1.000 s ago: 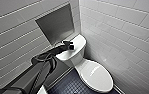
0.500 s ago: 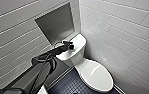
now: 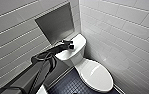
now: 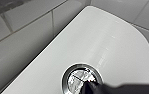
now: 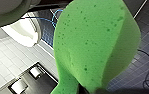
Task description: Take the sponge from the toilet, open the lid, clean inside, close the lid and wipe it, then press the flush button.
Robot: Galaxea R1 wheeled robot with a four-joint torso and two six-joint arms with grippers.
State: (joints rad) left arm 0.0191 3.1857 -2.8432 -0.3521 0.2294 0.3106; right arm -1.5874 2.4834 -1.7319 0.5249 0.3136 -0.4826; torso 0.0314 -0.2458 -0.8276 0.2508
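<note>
Item: white ceramic toilet, set in a corner of white wall tiles, its lid down over the bowl. Behind it is a boxy tank, and above the tank a grey recessed wall niche. Floor: small dark blue tiles. Left arm: comes in from the lower left of the head view and reaches over the tank top, with the left gripper at its centre. In the left wrist view, the gripper's dark end lies on the near rim of the flush button, a round chrome-ringed disc sunk in the glossy tank top. This pincer is clenched. Sponge: bright green and pitted, bent into a curve, seen close in the right wrist view and pinched at its narrow end by the clenched right gripper, held in the air above the dark floor tiles. A thin blue cable lies on the floor beyond it.
</note>
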